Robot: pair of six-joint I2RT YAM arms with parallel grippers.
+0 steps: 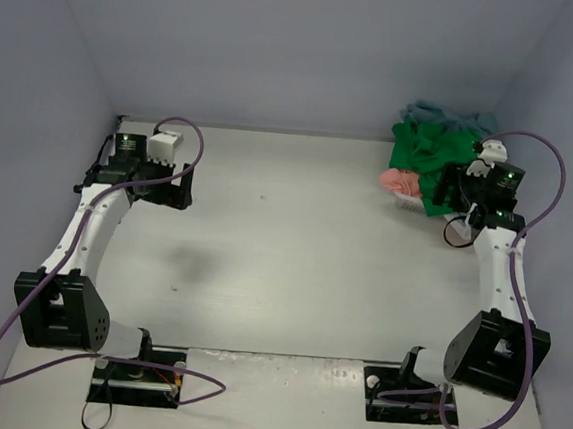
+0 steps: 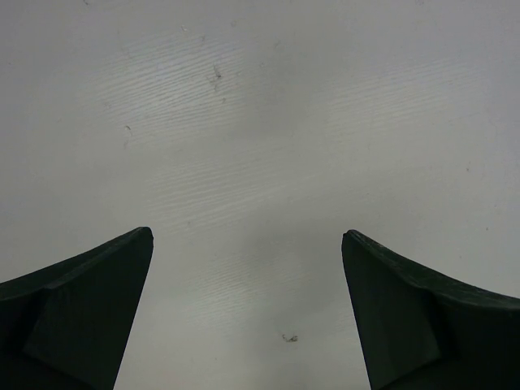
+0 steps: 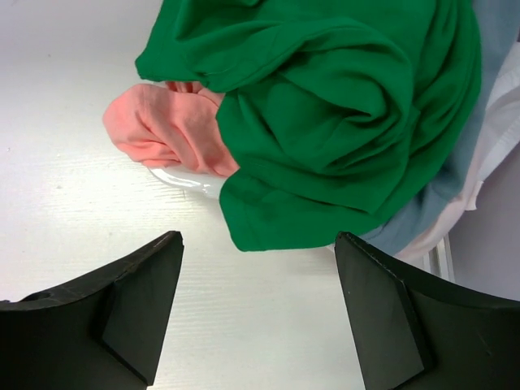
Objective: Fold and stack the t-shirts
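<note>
Start at your right gripper point(image 3: 258, 244): its jaws stand well apart with nothing between them, hovering over bare white table point(image 3: 73, 211). Straight ahead, just beyond the fingertips, hangs the near edge of the bright green crumpled cloth t-shirt point(image 3: 325, 122), and that is the relation your next move turns on: the shirt lies dead ahead and slightly right of the jaw line. It is bunched in folds, so I cannot tell you its long axis. To its left, touching it, a salmon pink cloth t-shirt point(image 3: 166, 126) spills over the rim of the white plastic basket point(image 3: 185, 180). Under the green, on the right, a light blue-teal cloth t-shirt point(image 3: 422, 219) peeks out, with a white cloth piece point(image 3: 500, 122) beside it. The whole heap sits in and over that basket at the table's far right corner. Your left gripper point(image 2: 248, 236) is spread wide and empty over bare table at the far left, well apart from the pile. The right arm is clearly nearer, so in my judgement the first grab is its job.
</note>
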